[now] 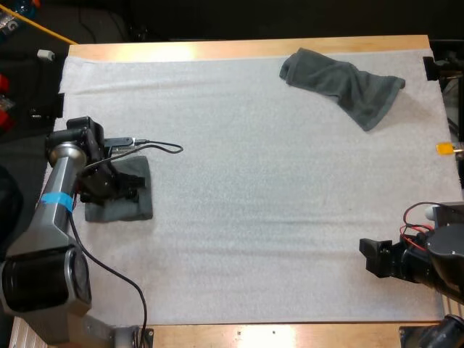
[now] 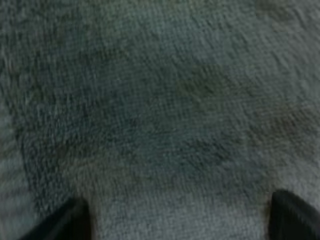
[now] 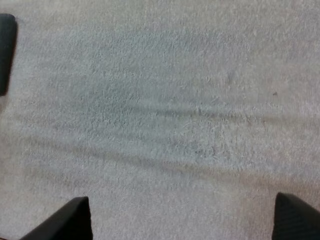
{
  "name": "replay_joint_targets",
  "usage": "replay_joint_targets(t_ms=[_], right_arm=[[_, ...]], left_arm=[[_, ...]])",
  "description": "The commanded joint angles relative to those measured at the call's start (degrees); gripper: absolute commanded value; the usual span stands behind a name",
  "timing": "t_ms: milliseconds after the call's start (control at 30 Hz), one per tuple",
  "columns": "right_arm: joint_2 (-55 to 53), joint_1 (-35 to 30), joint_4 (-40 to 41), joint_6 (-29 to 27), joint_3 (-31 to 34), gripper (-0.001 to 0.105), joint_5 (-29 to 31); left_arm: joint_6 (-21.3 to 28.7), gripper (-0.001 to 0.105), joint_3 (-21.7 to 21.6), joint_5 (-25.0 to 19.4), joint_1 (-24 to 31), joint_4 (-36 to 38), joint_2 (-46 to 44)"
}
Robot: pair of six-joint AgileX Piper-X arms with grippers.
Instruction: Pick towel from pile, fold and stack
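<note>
High view: two dark grey-green towels lie on the white mat (image 1: 254,203) that covers the wooden counter (image 1: 239,49). One crumpled towel (image 1: 344,87) lies stretched at a slant near the mat's far right corner, well apart from both of your arms. One folded towel (image 1: 119,212), a flat rectangle, sits near the mat's left edge. Your left hand (image 1: 119,190) is over the middle of this folded towel, with its arm reaching in from the lower left.

Left wrist view: the folded towel's looped surface is close beneath the camera. The left hand's two black fingers (image 2: 65,222) stand wide apart with the towel's flat surface between them, gripping nothing. You cannot tell whether their tips touch the cloth.

Back in the high view, your right hand (image 1: 370,255) sits near the mat's right edge on the near side. It points left over bare mat, well apart from both towels.

Right wrist view: the right hand's two fingers stand wide apart above bare, faintly rippled mat, with nothing between them.
</note>
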Motion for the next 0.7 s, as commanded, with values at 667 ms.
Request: replay_joint_targets(t_ms=[667], right_arm=[[0.0,0.1,0.1,-1.7,-0.3,0.071,3.9]], left_arm=[[0.4,0.069,0.4,7.1,0.2,-3.7,-11.0]])
